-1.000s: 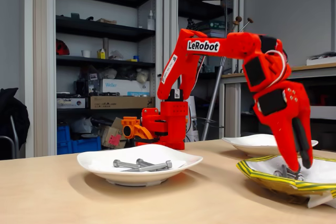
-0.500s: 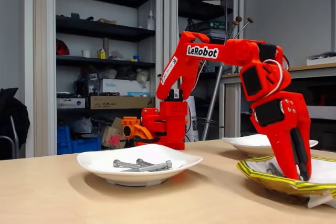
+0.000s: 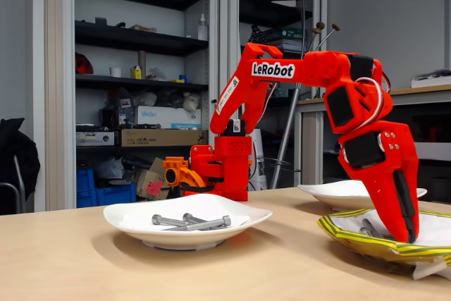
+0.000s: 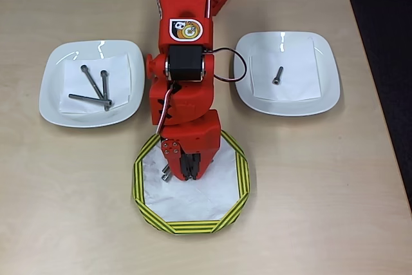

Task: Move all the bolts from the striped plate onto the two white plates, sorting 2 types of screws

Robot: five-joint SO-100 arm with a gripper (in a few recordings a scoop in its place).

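Since a second ago your gripper [image 4: 187,170] has dropped lower into the striped plate [image 4: 235,159]. Remaining bolt [image 4: 166,173] lies at its nine o'clock, touching; jaws nearly closed.

- "LeRobot" in black letters on a white label [image 3: 273,70], fixed to the upper link of the red arm [image 3: 310,68]
- "Weller" printed on a white box [image 3: 165,116] on a shelf
- Other labels on the arm are too small to read
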